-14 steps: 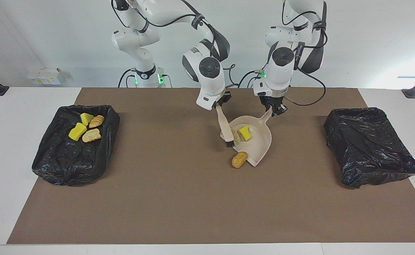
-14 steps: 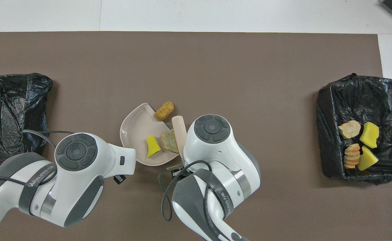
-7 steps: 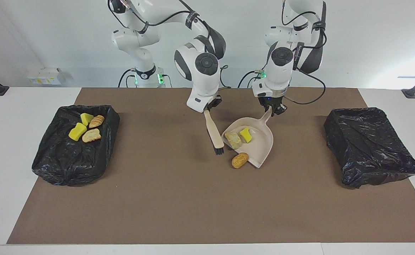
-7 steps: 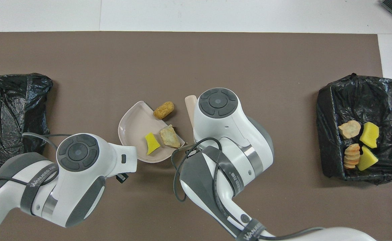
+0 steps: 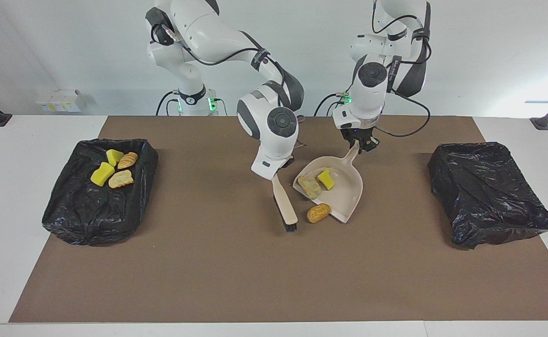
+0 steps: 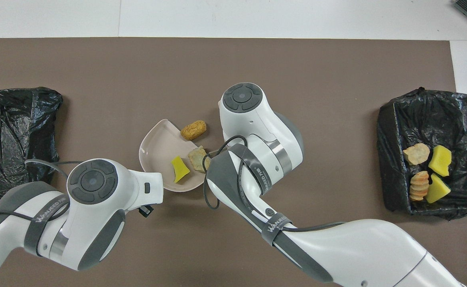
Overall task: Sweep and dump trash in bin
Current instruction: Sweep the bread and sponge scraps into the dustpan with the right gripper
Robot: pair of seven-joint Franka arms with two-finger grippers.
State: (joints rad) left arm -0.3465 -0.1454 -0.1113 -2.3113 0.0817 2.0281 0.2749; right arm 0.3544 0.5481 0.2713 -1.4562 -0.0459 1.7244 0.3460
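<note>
My left gripper point(image 5: 359, 147) is shut on the handle of the beige dustpan point(image 5: 346, 194), whose mouth rests on the mat. In the dustpan point(image 6: 155, 145) lie a yellow sponge piece point(image 5: 325, 179) point(image 6: 180, 172) and a tan lump point(image 5: 310, 186) point(image 6: 197, 158). An orange-tan lump point(image 5: 318, 213) point(image 6: 193, 130) lies on the mat at the pan's mouth. My right gripper point(image 5: 281, 172) is shut on the beige brush point(image 5: 285, 206), whose bristles point(image 5: 290, 228) are beside that lump. In the overhead view my right wrist hides the brush.
A black-lined bin point(image 5: 63, 210) point(image 6: 387, 159) at the right arm's end of the table holds several trash pieces point(image 5: 113, 169) point(image 6: 426, 171). A second black-lined bin point(image 5: 489, 196) point(image 6: 14, 131) stands at the left arm's end. A brown mat point(image 5: 208, 262) covers the table.
My right gripper has carried the brush from over the dustpan outward, away from the robots, to beside the loose lump. The dustpan has shifted slightly and the tan lump now lies fully in it.
</note>
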